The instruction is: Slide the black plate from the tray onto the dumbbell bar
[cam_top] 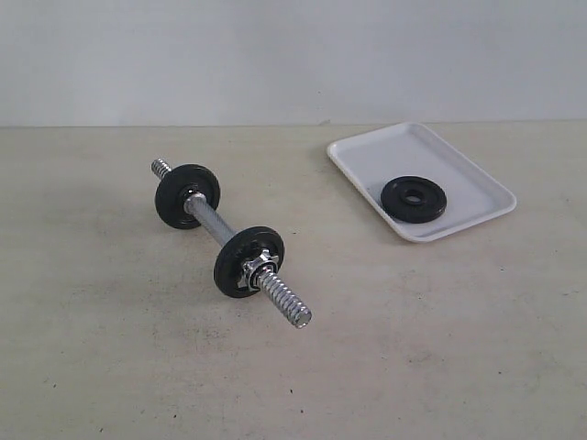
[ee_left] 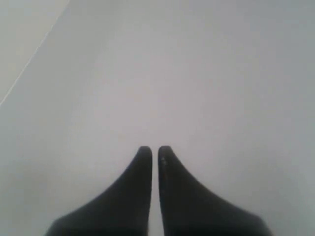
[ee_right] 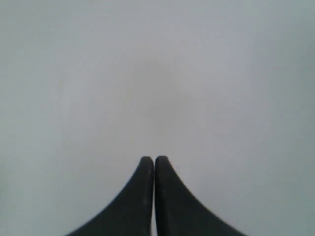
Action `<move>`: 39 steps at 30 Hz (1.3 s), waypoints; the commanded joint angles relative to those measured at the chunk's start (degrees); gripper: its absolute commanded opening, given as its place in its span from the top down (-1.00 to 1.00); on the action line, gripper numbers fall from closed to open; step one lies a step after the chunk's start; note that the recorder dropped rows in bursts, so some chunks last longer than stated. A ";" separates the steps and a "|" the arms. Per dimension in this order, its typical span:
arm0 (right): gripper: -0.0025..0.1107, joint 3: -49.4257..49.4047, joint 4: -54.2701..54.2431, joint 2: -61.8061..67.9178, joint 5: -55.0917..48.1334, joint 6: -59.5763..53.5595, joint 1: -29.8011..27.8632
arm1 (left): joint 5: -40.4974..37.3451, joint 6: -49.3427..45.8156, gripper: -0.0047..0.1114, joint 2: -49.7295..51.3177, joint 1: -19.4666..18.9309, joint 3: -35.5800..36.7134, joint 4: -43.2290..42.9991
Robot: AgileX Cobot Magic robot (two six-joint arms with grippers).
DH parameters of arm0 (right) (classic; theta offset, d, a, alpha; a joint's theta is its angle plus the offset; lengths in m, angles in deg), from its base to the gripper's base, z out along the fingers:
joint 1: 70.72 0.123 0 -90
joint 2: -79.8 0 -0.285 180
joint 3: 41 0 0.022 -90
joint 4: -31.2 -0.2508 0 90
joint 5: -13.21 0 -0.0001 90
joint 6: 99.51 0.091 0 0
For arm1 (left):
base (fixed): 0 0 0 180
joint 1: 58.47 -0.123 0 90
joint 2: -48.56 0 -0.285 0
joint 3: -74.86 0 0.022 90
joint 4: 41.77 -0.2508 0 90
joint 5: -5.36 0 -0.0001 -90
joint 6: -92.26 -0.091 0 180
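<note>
The black plate (cam_top: pixel 413 196) lies flat in the white tray (cam_top: pixel 367 156) at the back right of the table. The dumbbell bar (cam_top: pixel 213 223) rests diagonally left of centre, carrying two other black discs (cam_top: pixel 187 194) (cam_top: pixel 249 260) and a chrome collar nut (cam_top: pixel 255 271); its threaded near end (cam_top: pixel 285 301) is bare. Neither arm appears in the exterior view. My left gripper (ee_left: pixel 151 150) is shut with nothing in it, facing a blank pale surface. My right gripper (ee_right: pixel 154 160) is shut and empty too, also before a plain pale surface.
A beige tabletop (cam_top: pixel 440 348) spreads in front of the bar and tray. A pale wall (cam_top: pixel 275 55) closes the back. In the left wrist view a faint edge line (ee_left: pixel 29 64) runs across one corner.
</note>
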 commanded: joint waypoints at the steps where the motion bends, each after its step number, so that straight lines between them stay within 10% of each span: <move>1: 0.96 0.04 -0.63 -0.23 13.43 0.19 0.09 | -1.83 6.69 0.84 -0.03 -0.21 -3.14 -4.44; 20: 0.96 52.95 -7.28 26.28 -6.93 -34.74 0.09 | -24.12 15.44 0.84 37.84 0.07 -57.36 -39.48; 28: 0.96 58.37 -0.12 29.10 -28.39 -34.99 0.09 | -27.96 16.98 0.84 40.91 0.07 -60.11 -39.87; 39: 0.96 58.37 1.73 33.63 -22.96 -33.91 0.09 | -23.22 20.41 0.84 40.37 0.07 -60.11 -39.87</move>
